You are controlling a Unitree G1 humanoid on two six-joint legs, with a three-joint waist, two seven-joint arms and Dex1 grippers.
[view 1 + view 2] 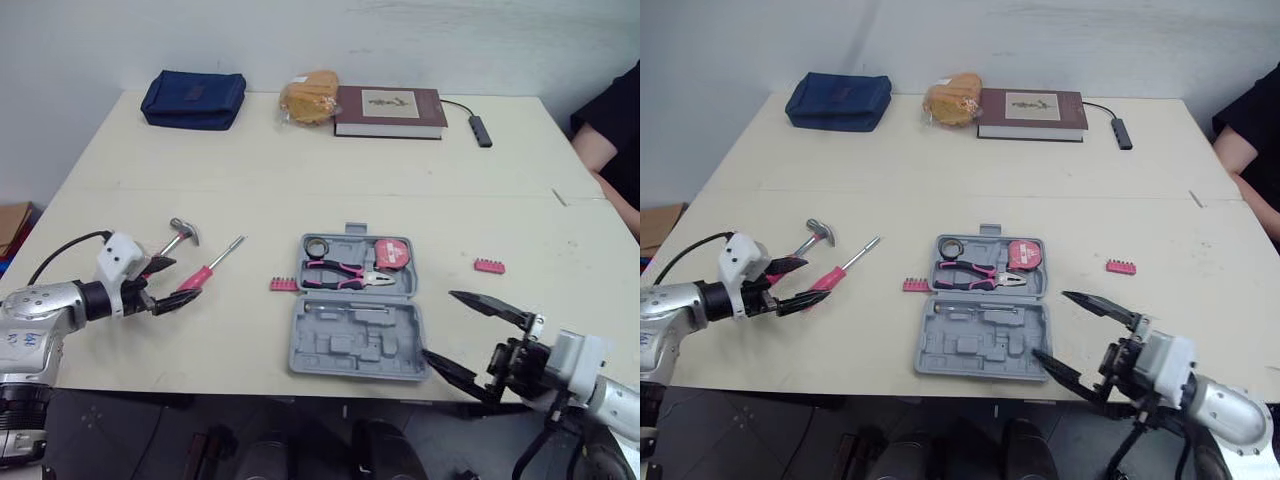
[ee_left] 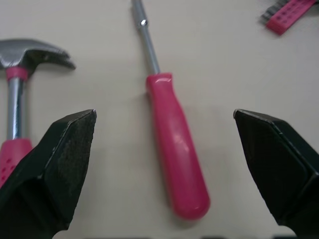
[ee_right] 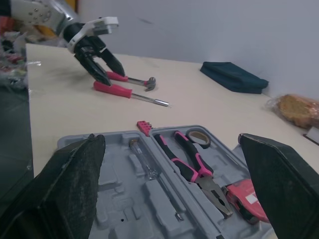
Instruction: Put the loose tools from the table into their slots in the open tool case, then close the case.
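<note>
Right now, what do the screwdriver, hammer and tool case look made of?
Screwdriver: glossy pink handle with a soft highlight, likely plastic; the bright shaft looks like metal.
Hammer: polished, reflective head and neck, metal; the dimpled pink grip is probably rubber or plastic.
Tool case: matte grey with formed slots, apparently moulded plastic.

Even, diffuse lighting, bright cream desk (image 1: 300, 170), soft faint shadows close beneath the case (image 1: 358, 340), mild sheen on the screwdriver (image 2: 177, 154) handle, bright highlight on the hammer (image 2: 35, 52) head, dim floor (image 1: 130, 440) below.
</note>
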